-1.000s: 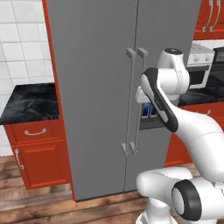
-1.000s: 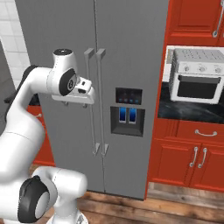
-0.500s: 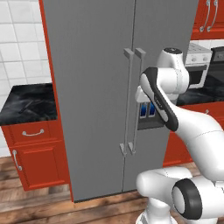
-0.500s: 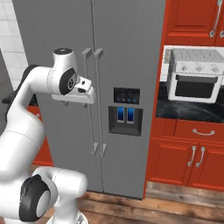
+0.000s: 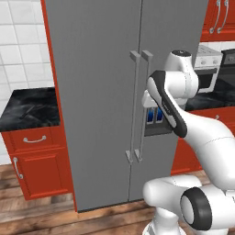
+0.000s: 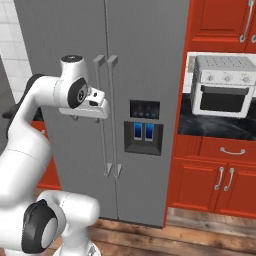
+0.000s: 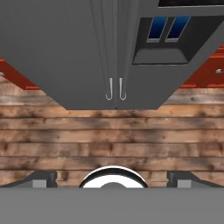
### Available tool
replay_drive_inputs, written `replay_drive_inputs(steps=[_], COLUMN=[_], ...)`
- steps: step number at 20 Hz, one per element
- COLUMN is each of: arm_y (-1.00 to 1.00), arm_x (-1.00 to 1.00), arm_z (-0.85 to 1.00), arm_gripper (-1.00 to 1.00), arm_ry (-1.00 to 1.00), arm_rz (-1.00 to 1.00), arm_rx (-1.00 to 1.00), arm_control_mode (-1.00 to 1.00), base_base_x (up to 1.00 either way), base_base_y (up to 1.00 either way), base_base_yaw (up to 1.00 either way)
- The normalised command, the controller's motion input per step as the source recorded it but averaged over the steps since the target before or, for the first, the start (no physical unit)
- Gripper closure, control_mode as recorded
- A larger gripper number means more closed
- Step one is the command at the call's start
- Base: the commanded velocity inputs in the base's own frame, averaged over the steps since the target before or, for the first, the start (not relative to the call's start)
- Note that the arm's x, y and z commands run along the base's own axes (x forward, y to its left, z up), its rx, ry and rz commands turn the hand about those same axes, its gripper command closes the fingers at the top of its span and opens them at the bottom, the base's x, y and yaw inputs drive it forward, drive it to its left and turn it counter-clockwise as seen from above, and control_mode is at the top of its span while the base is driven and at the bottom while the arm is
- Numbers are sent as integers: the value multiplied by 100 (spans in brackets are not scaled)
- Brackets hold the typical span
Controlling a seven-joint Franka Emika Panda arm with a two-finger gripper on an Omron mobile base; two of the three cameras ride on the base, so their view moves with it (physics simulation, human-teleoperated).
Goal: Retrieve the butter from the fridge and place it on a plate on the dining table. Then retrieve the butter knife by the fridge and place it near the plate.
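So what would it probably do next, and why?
Probably reach forward for a fridge door handle. Both doors are shut, the open gripper hangs empty short of the handles, and the butter must be inside.

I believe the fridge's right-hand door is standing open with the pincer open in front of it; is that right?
Not quite: both doors of the fridge are shut, as the right base view shows. The pincer is indeed open in front of it.

Glossy white arm (image 6: 30, 130) of rounded, bulbous links, dark grey to black rings at the joints, a round black cap lower left of the right base view, a black stripe along one link
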Motion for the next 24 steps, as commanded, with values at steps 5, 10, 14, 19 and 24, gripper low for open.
replay_drive_inputs(steps=[5,10,14,19,24], arm_y=[-8,-37,-20,0,0], arm_x=[69,65,49,95,93], arm_z=[-22,-22,-16,-7,0], arm_gripper=[-100,-100,-100,-100,-100], arm_ry=[-17,-37,-27,-3,0], arm_rz=[0,0,0,0,0], arm_rx=[0,0,0,1,1], arm_control_mode=[-100,-100,-100,-100,-100], base_base_x=[0,0,0,0,0], base_base_y=[0,0,0,0,0], base_base_yaw=[0,0,0,0,0])
